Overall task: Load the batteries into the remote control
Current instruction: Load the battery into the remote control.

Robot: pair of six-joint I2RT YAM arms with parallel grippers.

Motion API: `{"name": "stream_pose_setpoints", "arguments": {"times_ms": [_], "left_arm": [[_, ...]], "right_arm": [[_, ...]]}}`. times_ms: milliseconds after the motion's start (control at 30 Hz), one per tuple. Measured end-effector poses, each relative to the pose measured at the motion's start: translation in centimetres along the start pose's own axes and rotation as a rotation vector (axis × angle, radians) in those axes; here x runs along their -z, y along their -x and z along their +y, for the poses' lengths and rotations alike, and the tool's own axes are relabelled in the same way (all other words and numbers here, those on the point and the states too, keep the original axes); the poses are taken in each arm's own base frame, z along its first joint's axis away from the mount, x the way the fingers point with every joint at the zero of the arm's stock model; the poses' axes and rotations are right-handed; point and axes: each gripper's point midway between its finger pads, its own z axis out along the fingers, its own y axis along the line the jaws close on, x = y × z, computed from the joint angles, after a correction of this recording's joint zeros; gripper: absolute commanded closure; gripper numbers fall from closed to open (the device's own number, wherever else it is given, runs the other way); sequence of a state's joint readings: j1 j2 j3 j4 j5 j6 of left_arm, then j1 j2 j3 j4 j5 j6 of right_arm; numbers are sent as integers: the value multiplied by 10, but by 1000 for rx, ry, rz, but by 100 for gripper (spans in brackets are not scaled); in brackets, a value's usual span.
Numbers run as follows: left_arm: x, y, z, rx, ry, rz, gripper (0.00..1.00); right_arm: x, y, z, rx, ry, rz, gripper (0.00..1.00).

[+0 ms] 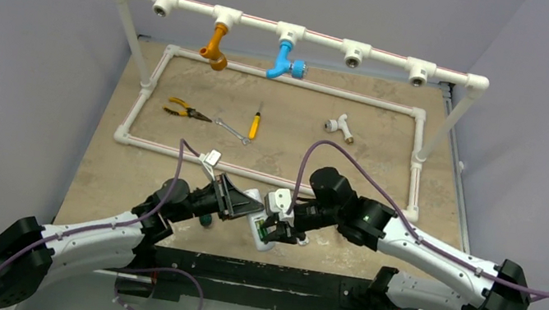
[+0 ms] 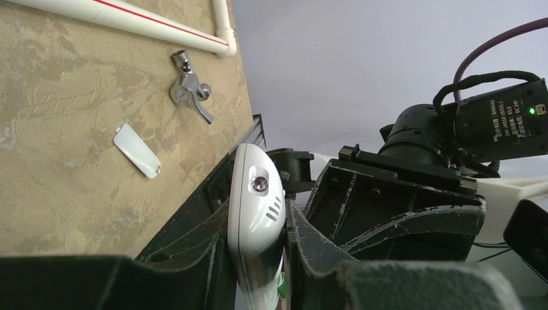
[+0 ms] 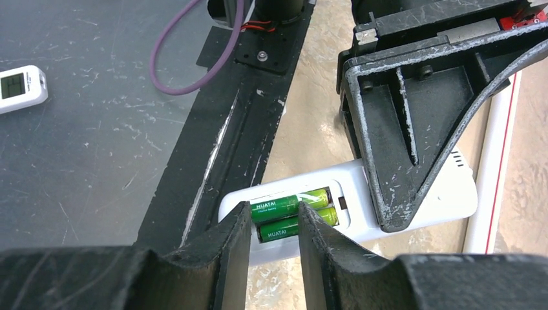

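The white remote control point(image 1: 254, 220) is held back-up just above the table's near edge. My left gripper point(image 1: 235, 199) is shut on its far end, and in the left wrist view the remote point(image 2: 255, 194) sits clamped between both fingers. In the right wrist view its open recess holds two green batteries, the upper one point(image 3: 282, 207) slightly tilted and the lower one point(image 3: 284, 228) lying flat. My right gripper point(image 3: 274, 213) hovers right over the recess, its jaws a little apart and holding nothing. The upper battery runs under the fingertips.
The small white cover plate point(image 2: 137, 150) lies on the table beside a metal valve point(image 2: 189, 90). Pliers point(image 1: 182, 111), a wrench point(image 1: 232, 130), a yellow screwdriver point(image 1: 254, 124) and a white tee fitting point(image 1: 340, 125) lie inside the PVC frame point(image 1: 267, 177). A white timer point(image 3: 19, 87) lies off the table.
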State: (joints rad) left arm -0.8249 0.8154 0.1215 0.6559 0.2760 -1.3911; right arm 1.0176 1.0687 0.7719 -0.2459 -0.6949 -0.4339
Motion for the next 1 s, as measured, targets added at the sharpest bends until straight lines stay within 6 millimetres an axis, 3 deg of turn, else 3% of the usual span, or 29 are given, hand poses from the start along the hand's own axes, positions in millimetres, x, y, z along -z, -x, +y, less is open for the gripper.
{"name": "stream_pose_setpoints", "arguments": {"times_ms": [500,800,1000], "left_arm": [[0,7,23,13,96,-47,100],[2,11,20,21,93,-70,100],[1,13,16,21,78,-78,100]], "right_arm": [[-12,-18,-12,-135,-39,72,80],[-16,-9,-37,-159,-161,24,90],[-8,-4,-43,-159,-230,-1,90]]}}
